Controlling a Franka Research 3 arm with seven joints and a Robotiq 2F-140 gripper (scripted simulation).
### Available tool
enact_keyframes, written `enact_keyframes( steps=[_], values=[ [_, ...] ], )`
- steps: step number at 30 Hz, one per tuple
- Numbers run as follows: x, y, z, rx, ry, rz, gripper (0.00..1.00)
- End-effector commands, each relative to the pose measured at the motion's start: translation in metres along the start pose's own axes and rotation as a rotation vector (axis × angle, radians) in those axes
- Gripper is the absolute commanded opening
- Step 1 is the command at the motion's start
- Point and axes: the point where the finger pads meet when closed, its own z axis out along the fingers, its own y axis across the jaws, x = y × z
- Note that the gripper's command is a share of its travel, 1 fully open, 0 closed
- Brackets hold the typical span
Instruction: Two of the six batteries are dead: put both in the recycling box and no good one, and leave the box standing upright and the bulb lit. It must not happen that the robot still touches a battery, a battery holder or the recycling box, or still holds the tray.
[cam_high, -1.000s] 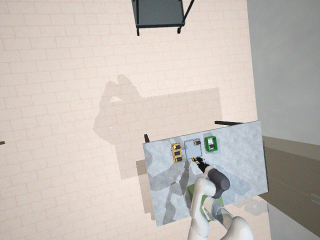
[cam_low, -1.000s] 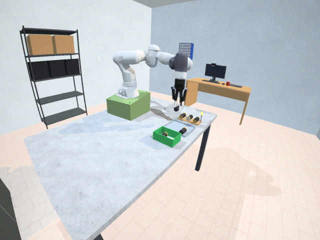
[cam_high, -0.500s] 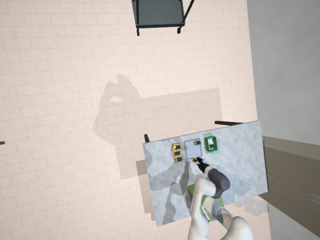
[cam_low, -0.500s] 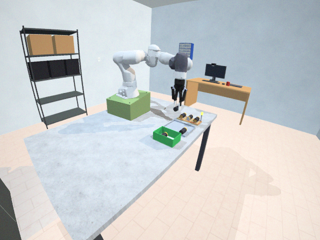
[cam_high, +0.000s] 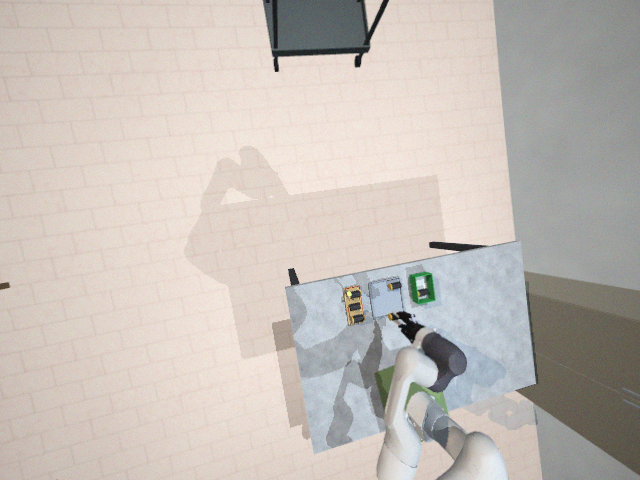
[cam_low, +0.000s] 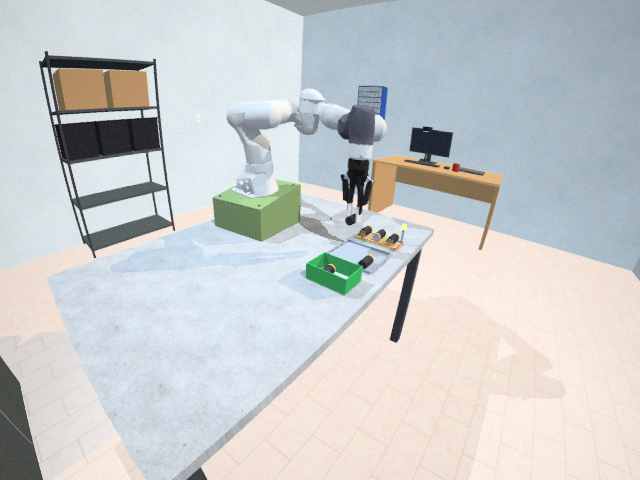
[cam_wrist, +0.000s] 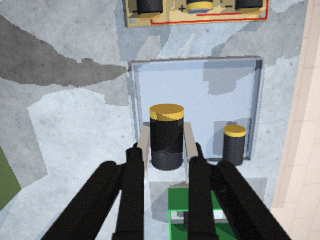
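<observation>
Battery (cam_high: 391, 316) (cam_low: 351, 219) (cam_wrist: 167, 137) with a gold end is held aloft between the tool's (cam_high: 402, 317) (cam_low: 354, 212) (cam_wrist: 167, 145) closed fingertips beside the tray (cam_high: 385, 304) (cam_low: 345, 246) (cam_wrist: 195, 92), its long axis pointing toward the holder (cam_high: 348, 311) (cam_low: 368, 240) (cam_wrist: 197, 21), the green recycling box (cam_high: 432, 293) (cam_low: 324, 277) lying on the opposite side.

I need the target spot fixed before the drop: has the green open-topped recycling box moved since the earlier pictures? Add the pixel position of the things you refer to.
No, the green box (cam_high: 413, 290) (cam_low: 327, 279) (cam_wrist: 179, 199) shows no visible shift against the clear shallow tray (cam_high: 385, 299) (cam_low: 354, 253) (cam_wrist: 195, 87).
</observation>
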Motion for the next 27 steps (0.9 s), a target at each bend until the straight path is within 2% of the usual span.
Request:
enact_keyframes(
  steps=[1, 15, 17, 22, 27],
  values=[
    [-0.013, 0.007, -0.001, 0.000, -0.002, -0.029, 0.16],
    [-0.162, 0.080, -0.002, 0.000, -0.002, -0.029, 0.16],
    [-0.162, 0.080, -0.002, 0.000, -0.002, -0.029, 0.16],
    [-0.201, 0.099, -0.002, 0.000, -0.002, -0.029, 0.16],
    [-0.218, 0.108, -0.002, 0.000, -0.002, -0.029, 0.16]
  ],
)
